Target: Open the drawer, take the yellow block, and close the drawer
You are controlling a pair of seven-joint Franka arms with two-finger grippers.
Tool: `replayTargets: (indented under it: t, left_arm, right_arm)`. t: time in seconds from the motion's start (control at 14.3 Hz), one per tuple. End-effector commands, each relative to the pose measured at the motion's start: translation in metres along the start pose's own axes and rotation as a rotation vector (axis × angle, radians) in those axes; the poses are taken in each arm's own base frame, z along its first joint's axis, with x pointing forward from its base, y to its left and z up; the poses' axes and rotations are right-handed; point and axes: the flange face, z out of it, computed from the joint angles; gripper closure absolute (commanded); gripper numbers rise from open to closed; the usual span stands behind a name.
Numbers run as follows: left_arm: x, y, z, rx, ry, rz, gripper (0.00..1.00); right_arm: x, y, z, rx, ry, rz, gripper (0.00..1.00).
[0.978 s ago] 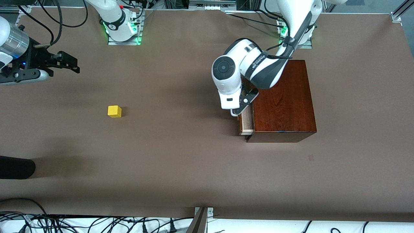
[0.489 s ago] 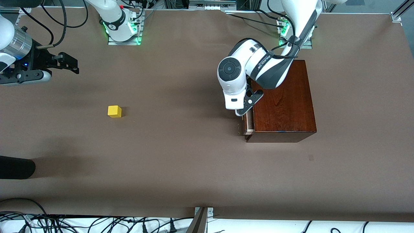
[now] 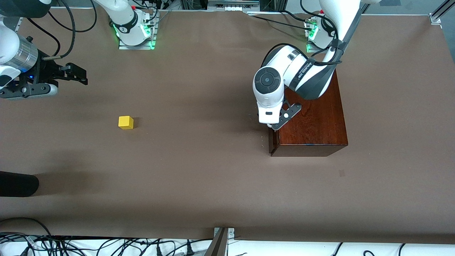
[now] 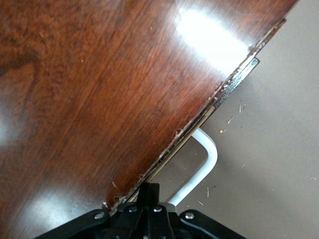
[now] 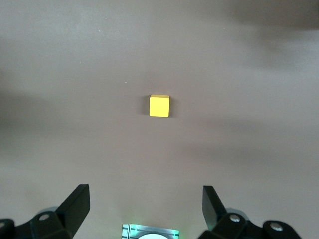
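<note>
Dark wooden box (image 3: 312, 124) sits right of centre on brown desk (image 3: 199, 170), drawer (image 3: 273, 141) pushed in flush. Left end effector (image 3: 275, 128) is down at the drawer front, fingers closed. Yellow block (image 3: 126, 122) lies alone, left of centre. Right end effector (image 3: 71, 73) hangs upper left, waiting.

I'm looking at a robotics lab, brown paper-covered table (image 3: 199, 177), arm bases (image 3: 135, 32) bolted on plates with green status lights, tangled cables (image 3: 106, 245), aluminium framing (image 3: 439, 14) at the edges
</note>
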Motion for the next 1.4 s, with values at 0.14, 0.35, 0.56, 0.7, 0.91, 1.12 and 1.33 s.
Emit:
replayTargets:
  t: [0.14,0.35,0.56,0.7,0.91,1.12,1.33]
  left_arm:
    - [-0.018,-0.029,-0.069,-0.098,0.008,0.065,0.64]
    - [-0.038,-0.047,-0.12,-0.187,0.006,0.097,0.01]
    - [-0.019,-0.078,-0.159,-0.238,0.023,0.158,0.0]
    - [0.004,-0.104,-0.178,-0.259,0.013,0.231,0.0]
    - [0.041,-0.148,-0.202,-0.249,0.038,0.318,0.0]
    - [0.093,-0.209,-0.215,-0.245,0.066,0.413,0.0]
    - [0.152,-0.267,-0.212,-0.263,0.051,0.507,0.0]
  right_arm:
    - [-0.014,0.002,-0.023,0.005,0.025,-0.017,0.0]
    - [-0.019,0.001,-0.027,0.017,0.029,-0.022,0.0]
    - [-0.018,-0.001,-0.024,0.04,0.031,-0.053,0.0]
    - [-0.019,0.008,-0.02,0.096,0.023,-0.029,0.0]
    - [-0.019,0.009,-0.023,0.108,0.029,-0.03,0.0]
    - [-0.018,0.011,-0.022,0.099,0.03,-0.028,0.0]
    - [-0.019,0.009,-0.023,0.095,0.032,-0.03,0.0]
